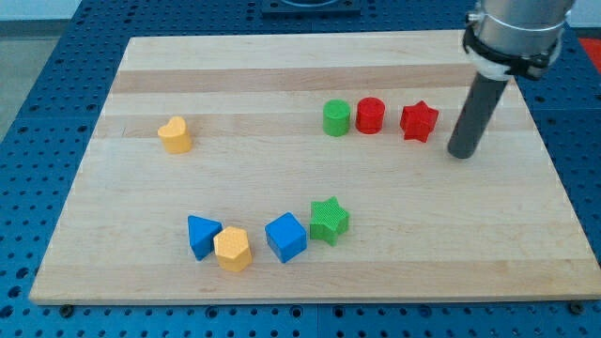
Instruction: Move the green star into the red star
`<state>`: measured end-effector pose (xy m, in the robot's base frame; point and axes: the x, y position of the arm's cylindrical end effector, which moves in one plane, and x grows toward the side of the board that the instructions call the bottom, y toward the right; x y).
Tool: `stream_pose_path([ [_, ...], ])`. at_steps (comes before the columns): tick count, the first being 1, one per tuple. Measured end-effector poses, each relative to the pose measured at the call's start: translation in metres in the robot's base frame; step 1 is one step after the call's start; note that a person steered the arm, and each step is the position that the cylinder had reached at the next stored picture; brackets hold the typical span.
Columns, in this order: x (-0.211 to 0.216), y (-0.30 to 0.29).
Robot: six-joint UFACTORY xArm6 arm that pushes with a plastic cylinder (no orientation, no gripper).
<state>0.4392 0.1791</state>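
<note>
The green star (330,220) lies at the view's lower middle, touching or nearly touching a blue cube (285,237) on its left. The red star (419,121) lies at the upper right, at the right end of a row of blocks. My tip (461,153) rests on the board just right of the red star and a little below it, a small gap apart. The tip is far above and to the right of the green star.
A red cylinder (370,115) and a green cylinder (336,118) stand left of the red star. A blue triangle (202,235) and an orange hexagon (232,249) lie left of the blue cube. An orange heart (175,134) lies at the upper left.
</note>
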Motion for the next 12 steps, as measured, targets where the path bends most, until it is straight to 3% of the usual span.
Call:
stream_pose_path([
  [2, -0.021, -0.033],
  [4, -0.019, -0.029],
  [5, 0.012, -0.003],
  [6, 0.034, -0.038],
  [8, 0.039, -0.198],
  [9, 0.08, -0.236],
  [10, 0.095, -0.23],
  [12, 0.095, -0.134],
])
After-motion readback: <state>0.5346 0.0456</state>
